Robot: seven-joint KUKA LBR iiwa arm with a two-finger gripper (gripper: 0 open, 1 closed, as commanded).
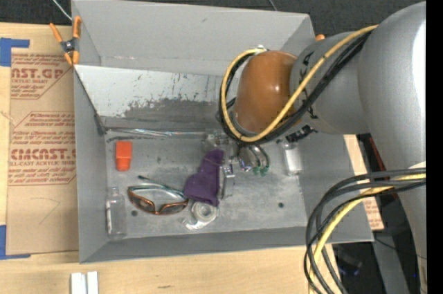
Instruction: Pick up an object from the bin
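Note:
My gripper (228, 175) reaches down below the arm's orange cover, near the middle of the bin floor. It is right at the right edge of a crumpled purple cloth (203, 179); I cannot tell whether it touches the cloth. Just below the cloth lies a clear plastic ring-shaped piece (201, 215). A small green and dark item (260, 169) lies just right of the gripper.
A pair of brown-framed glasses (157, 201) lies left of the cloth. An orange block (123, 155) sits at the left, a clear bottle-like thing (113, 211) in the front left corner, a white cylinder (292, 160) at the right. The arm covers the bin's back right.

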